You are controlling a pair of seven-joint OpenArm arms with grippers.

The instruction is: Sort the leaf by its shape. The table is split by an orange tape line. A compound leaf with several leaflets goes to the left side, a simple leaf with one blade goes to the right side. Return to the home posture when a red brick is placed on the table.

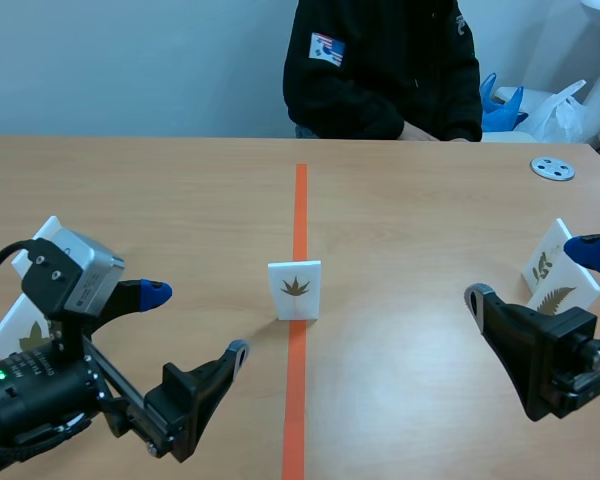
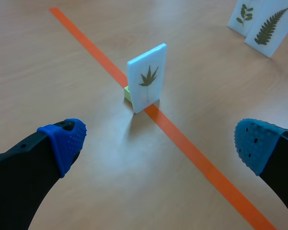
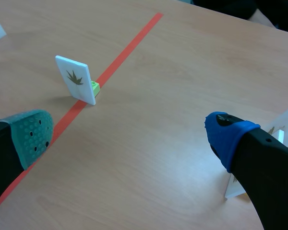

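Observation:
A white card (image 1: 295, 290) printed with a dark leaf of several pointed lobes spreading from one point stands upright on the orange tape line (image 1: 299, 210) at mid-table. A small green block (image 2: 127, 93) holds it up from behind. My left gripper (image 1: 196, 322) hovers low at the front left, open and holding nothing; in the left wrist view the card (image 2: 146, 78) is ahead of the left gripper (image 2: 158, 143). At the front right my right gripper (image 1: 533, 272) is open too, and the card (image 3: 76, 79) stands ahead of the right gripper (image 3: 129, 136), off to one side.
Two white cards with fern-like leaves (image 1: 555, 270) stand at the right, close behind my right gripper. More white cards (image 1: 25, 320) stand at the left behind my left arm. A person in a black jacket (image 1: 380, 60) sits across the table. A grey disc (image 1: 552, 168) lies far right.

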